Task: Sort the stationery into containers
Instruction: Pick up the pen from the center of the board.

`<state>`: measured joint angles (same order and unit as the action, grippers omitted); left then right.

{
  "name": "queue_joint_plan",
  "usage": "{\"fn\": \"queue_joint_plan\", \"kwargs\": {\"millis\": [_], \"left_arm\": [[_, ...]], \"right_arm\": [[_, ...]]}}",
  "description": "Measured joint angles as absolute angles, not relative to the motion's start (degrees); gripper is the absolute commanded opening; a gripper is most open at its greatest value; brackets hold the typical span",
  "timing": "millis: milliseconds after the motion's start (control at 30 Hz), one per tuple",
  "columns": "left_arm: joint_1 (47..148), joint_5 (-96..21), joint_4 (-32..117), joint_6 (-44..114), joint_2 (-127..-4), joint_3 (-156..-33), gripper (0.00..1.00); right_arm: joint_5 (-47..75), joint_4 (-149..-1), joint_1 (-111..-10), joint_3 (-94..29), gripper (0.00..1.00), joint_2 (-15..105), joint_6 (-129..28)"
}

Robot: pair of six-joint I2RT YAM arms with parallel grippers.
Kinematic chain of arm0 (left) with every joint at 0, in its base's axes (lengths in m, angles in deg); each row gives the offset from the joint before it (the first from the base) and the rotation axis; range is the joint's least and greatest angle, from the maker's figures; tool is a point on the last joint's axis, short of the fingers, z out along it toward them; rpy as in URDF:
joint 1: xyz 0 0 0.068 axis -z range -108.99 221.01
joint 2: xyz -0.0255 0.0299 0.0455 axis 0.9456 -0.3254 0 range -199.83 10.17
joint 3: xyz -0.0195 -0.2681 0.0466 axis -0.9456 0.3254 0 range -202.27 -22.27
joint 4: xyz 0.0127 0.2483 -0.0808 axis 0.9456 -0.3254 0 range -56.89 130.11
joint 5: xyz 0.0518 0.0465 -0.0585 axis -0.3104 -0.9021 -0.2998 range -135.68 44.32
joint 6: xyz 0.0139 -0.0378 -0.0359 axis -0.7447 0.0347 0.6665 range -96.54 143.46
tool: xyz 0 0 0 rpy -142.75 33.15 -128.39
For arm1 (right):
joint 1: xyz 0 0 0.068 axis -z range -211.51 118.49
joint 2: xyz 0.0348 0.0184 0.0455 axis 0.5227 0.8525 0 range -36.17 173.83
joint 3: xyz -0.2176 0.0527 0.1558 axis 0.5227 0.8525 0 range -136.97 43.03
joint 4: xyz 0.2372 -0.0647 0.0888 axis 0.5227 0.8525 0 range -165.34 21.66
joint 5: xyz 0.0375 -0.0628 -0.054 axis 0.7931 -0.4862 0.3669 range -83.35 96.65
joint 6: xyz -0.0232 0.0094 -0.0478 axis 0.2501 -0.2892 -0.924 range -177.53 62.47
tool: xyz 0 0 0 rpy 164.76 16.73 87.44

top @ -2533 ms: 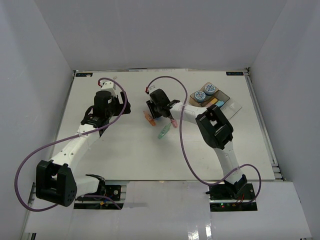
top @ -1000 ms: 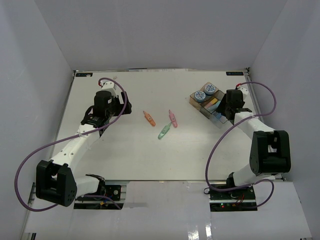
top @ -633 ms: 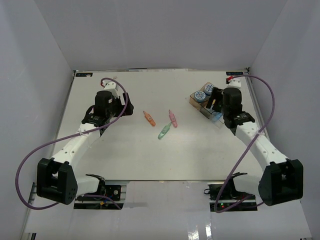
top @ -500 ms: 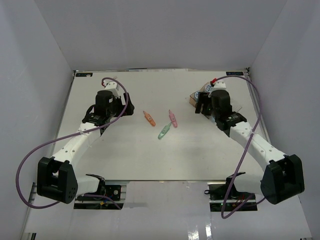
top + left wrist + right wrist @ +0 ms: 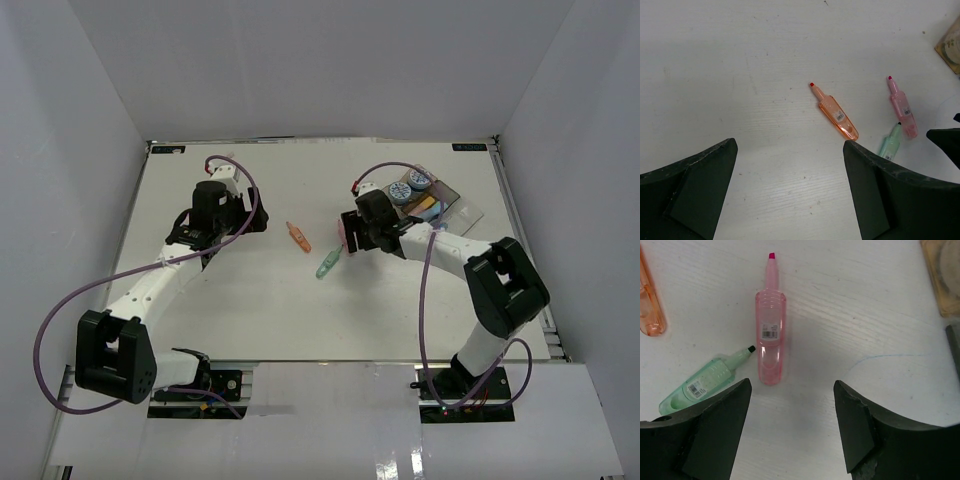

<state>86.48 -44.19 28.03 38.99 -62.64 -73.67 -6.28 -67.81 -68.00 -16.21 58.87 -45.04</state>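
**White table (image 5: 250, 300), nothing held**

My right gripper (image 5: 792, 390) stands wide and empty, the pink pen (image 5: 771, 335) just ahead, the green pen (image 5: 705, 380) beside it. My left gripper (image 5: 790, 150) gapes empty too, the orange pen (image 5: 837, 112) beyond. Farthest right, the trays (image 5: 462, 210) hold two rolls (image 5: 400, 193).

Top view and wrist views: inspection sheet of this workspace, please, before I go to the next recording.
Surface: white table, a faint blue pen line near the trays.
Job's things: orange marker, pink marker and green marker loose mid-table; trays at far right hold patterned rolls and pastel pieces.
Clutter: nothing seen.
Grippers: left gripper open, empty; right gripper open over the pink marker, empty.
Cables: purple cables loop along both arms.
Surroundings: plain white walls.
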Motion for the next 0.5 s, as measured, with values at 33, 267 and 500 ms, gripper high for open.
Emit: {"fn": "queue_joint_plan", "kwargs": {"millis": [33,267,500], "left_arm": [[86.48,-44.19,28.03,38.99,-62.71,-73.67,0.98],[86.45,-44.19,28.05,38.99,-62.71,-73.67,0.98],[86.43,-44.17,28.07,38.99,-62.71,-73.76,0.98]], "right_arm": [[-6.28,-67.76,-68.35,-16.76,0.73,60.03,-45.08],[-6.61,-68.05,-69.95,-19.75,0.69,64.88,-45.11],[-7.15,-68.96,-69.88,-20.78,0.63,68.71,-45.15]]}}
